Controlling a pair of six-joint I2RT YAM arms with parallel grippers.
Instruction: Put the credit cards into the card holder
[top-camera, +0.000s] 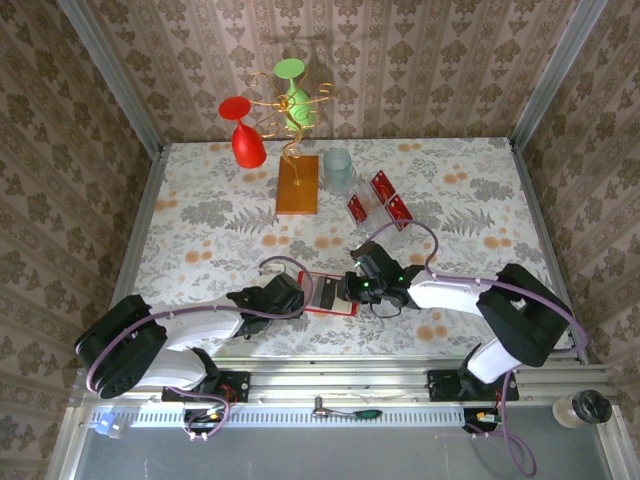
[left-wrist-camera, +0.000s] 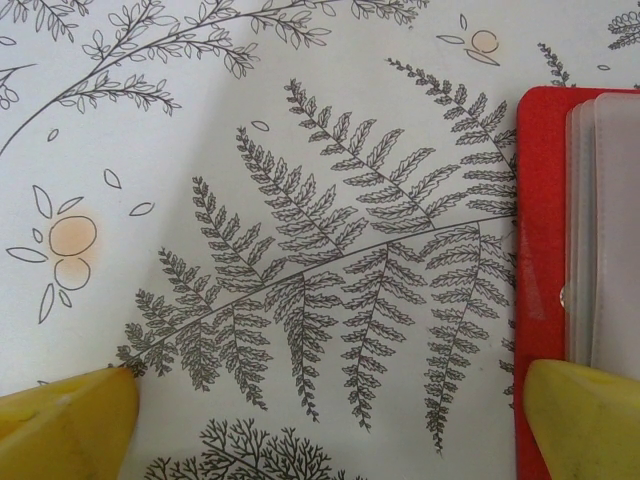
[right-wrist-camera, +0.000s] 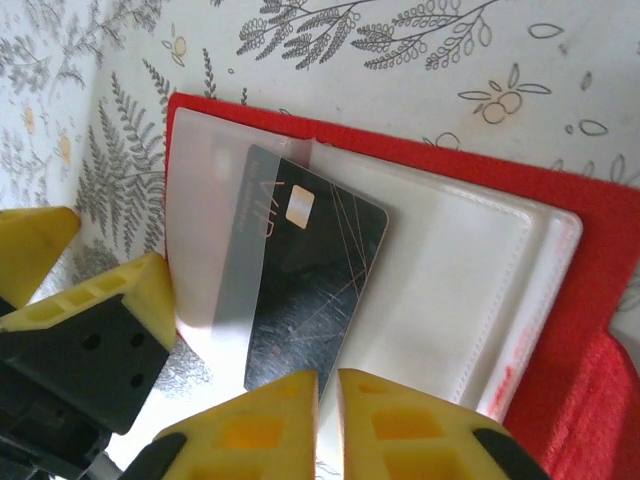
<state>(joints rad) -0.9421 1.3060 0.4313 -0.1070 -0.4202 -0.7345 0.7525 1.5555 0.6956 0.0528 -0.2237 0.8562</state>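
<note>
At the near edge, both arms angled inward over the fern-printed surface (top-camera: 200, 230). The card holder (top-camera: 335, 306) lay open and flat between them, close to the front middle of the surface.

The left fingers (top-camera: 292, 296) sat low at the holder's left side. They were spread wide with nothing between them. In the left wrist view, one yellow tip stood over bare cloth and the other over the holder's red border.

The right fingers (right-wrist-camera: 328, 380) came in from the holder's right side. They were drawn almost together, with only a thin slit between them and nothing visible in it. Their tips stood at the near end of a dark card (right-wrist-camera: 310, 270) bearing a small chip. This card lay face up and tilted on the holder's pale inside, with its left part tucked under a translucent sleeve. Whether the tips touched it could not be told.

Well beyond the holder, three red credit cards (top-camera: 382, 187) stood close together. Just behind them was a pale cup (top-camera: 338, 170). Beside the cup, a wooden block (top-camera: 298, 184) carried a gold wire stand with a red glass (top-camera: 242, 140) and a green glass (top-camera: 293, 95).
</note>
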